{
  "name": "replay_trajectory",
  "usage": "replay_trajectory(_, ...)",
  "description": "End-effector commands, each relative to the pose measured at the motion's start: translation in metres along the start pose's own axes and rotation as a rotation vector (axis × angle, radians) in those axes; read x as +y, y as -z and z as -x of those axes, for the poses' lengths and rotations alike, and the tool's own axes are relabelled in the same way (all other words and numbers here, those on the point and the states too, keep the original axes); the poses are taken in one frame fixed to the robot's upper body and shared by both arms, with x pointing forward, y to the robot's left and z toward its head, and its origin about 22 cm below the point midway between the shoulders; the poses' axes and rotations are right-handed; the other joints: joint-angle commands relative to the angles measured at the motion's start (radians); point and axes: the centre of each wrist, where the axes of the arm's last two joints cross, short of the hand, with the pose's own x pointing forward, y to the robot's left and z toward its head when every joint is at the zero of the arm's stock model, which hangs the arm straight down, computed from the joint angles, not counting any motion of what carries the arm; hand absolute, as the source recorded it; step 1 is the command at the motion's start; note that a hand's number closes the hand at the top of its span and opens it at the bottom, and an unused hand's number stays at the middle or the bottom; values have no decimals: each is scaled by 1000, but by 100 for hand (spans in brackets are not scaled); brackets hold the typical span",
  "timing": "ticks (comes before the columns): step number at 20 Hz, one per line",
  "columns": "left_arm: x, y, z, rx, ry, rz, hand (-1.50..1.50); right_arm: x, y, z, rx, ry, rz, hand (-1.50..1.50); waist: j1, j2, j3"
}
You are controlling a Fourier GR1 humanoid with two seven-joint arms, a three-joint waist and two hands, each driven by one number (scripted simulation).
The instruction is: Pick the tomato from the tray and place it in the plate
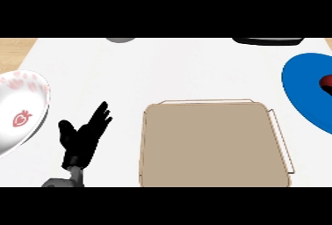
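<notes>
The tan tray [214, 145] lies in the middle of the white counter with nothing on it. A blue plate [304, 90] is cut off by the view's right edge. On it, right at the edge, shows a dark red shape [326, 82], seemingly the tomato, only partly in view. My left hand [83, 134] rests open at the lower left, fingers straight and pointing up, left of the tray and touching nothing. My right hand does not show.
A white bowl with pink strawberry prints [19, 110] sits at the left edge, close to my left hand. A grey object [120, 39] and a black object [269, 41] poke in at the counter's far edge.
</notes>
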Motion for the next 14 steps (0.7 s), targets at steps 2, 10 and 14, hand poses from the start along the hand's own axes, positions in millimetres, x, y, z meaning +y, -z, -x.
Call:
replay_trajectory(2, 0, -2, 6, 56, -10, -3, 0, 0, -4, 9, -36, 186, 110, -150, -3, 3, -3)
replay_trajectory(10, 16, -9, 7, 59, -8, -29, 0, -54, -4, 47, 14, 355, 46, -150, -23, -8, -7)
replay_trajectory(14, 7, 0, 5, 68, -20, -21, 0, -73, -14, 70, -15, 406, -87, -150, -37, -13, -9)
